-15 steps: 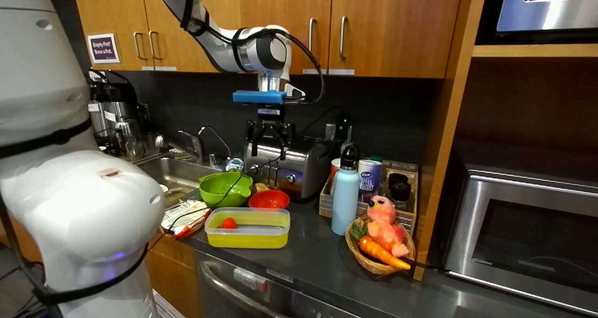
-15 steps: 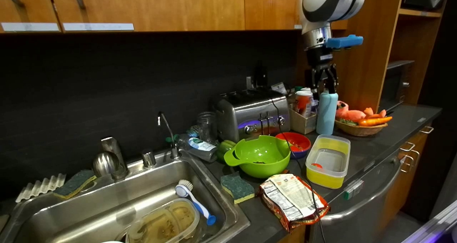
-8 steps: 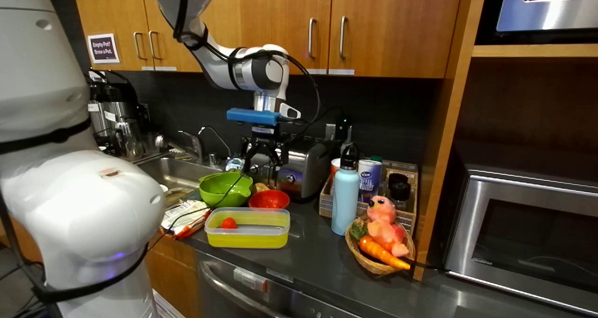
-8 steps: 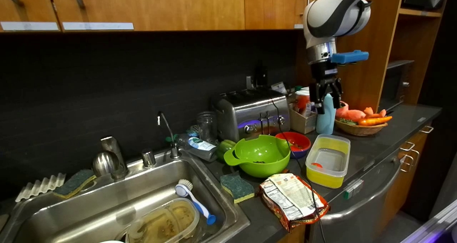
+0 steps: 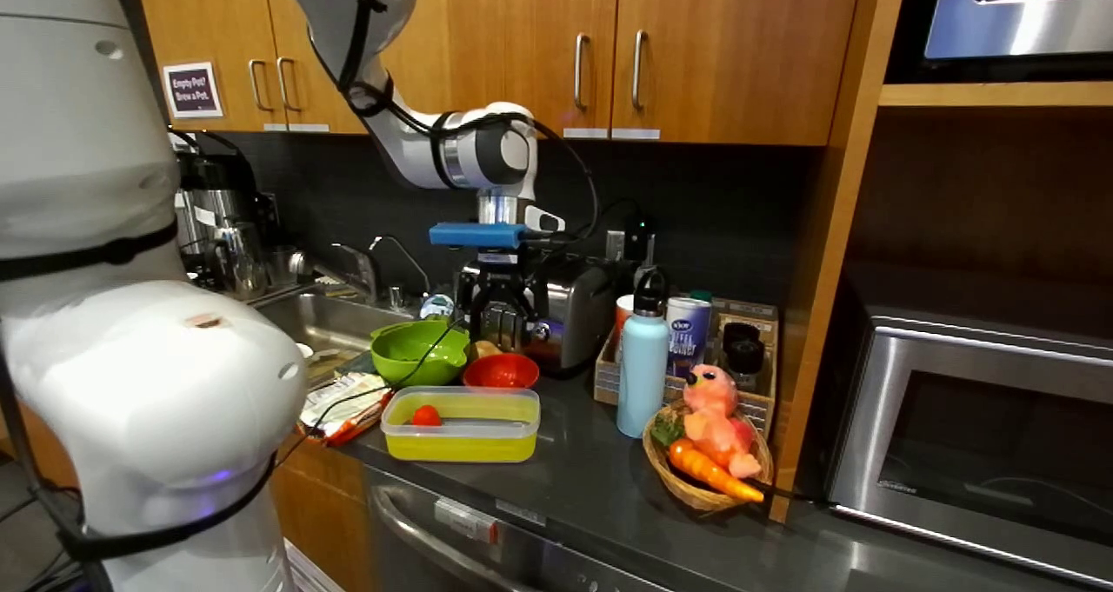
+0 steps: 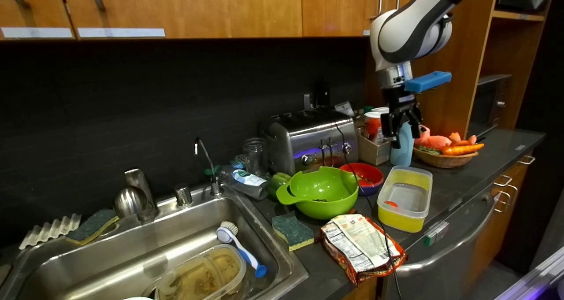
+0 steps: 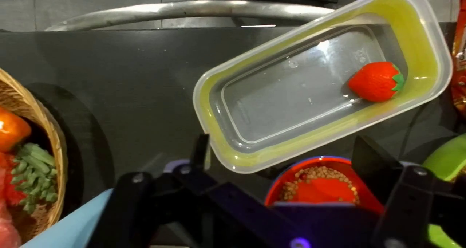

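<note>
My gripper (image 7: 282, 149) stands open with nothing between its fingers (image 7: 200, 151). It hangs above the counter, in front of the steel toaster (image 5: 569, 314) in an exterior view. Below it in the wrist view lie a red bowl (image 7: 316, 193) with small tan grains and a yellow-and-clear container (image 7: 291, 144). A red toy strawberry (image 7: 376, 81) with a green top rests inside that container. The gripper's body hides part of the bowl. In an exterior view the gripper (image 6: 406, 139) overlaps the light blue bottle (image 6: 402, 154); they look apart in the opposite view.
A basket (image 5: 687, 492) holds a pink plush toy (image 5: 717, 409) and an orange carrot (image 5: 709, 470). A green bowl (image 6: 326, 198), a food bag (image 6: 361, 247), a sponge (image 6: 293, 230) and the sink (image 6: 132, 264) lie along the counter. A thin cable (image 6: 368, 198) crosses near the container.
My open gripper has come down from above the toaster's top to lower in front of it. The descent is larger in the first half second. The objects on the counter have not moved.
</note>
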Controlling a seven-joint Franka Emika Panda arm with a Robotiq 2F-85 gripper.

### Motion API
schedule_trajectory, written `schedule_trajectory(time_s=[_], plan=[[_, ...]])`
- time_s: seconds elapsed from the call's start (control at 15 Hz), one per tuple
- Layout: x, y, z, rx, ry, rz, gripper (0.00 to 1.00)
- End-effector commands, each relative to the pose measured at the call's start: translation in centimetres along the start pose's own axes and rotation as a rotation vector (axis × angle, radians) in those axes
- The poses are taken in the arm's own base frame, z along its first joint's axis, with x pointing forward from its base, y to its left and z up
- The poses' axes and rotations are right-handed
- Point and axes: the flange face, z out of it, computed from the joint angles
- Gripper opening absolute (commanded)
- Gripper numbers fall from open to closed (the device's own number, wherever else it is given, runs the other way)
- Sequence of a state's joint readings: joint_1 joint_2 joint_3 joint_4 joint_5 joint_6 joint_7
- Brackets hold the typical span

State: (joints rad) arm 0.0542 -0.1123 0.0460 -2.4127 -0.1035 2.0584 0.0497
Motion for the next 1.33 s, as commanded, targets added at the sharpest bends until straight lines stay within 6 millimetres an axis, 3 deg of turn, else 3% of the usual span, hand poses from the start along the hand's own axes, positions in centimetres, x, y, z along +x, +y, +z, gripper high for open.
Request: schedule_trajectory(time_s=[0.0,0.27,0.73,1.27], plan=[[2.2,1.2,0.0,-0.129,0.038,0.087,1.00],[3.7,2.6,-1.2,-0.260,0.122,0.209,1.00],[3.7,2.4,-1.6,-0.241,0.121,0.214,1.00],[5.4,1.1,2.2,0.051,0.236,0.033,1.00]])
